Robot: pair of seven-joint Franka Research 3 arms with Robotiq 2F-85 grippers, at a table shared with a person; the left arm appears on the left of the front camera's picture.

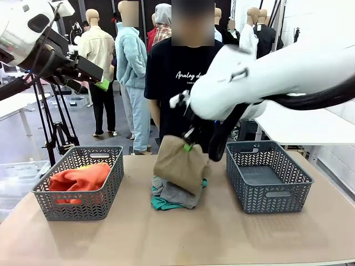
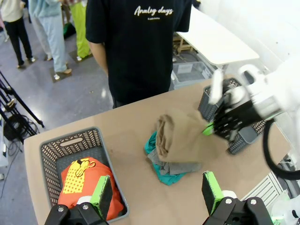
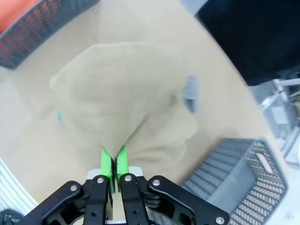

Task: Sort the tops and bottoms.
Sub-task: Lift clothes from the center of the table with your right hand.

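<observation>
One out of four sorted so far, by my reckoning.

Front view: my right gripper is pinched shut on the top edge of the tan shorts, which hang below it, clear of the table. Directly under those hanging shorts sits the rest of the pile, the grey T-shirt lying on the teal T-shirt. The orange-red T-shirt is already in the left basket, off to that gripper's left. The right basket, just beside it on the other side, has nothing in it. My left gripper hangs high and well away from everything.

Left wrist view: my left gripper has its jaws spread wide and carries nothing. Looking down past it I count the orange-red T-shirt in the left basket, close beside one finger. Farther ahead are the tan shorts, grey T-shirt and teal T-shirt. The right gripper is clamped on the tan pair next to the right basket.

Right wrist view: my right gripper has its pads squeezed on a fold of the tan shorts, which drape straight ahead of the fingers. The right basket is near on one side.

Tally: four garments, two baskets. One is binned, one is in hand, and two are waiting.
</observation>
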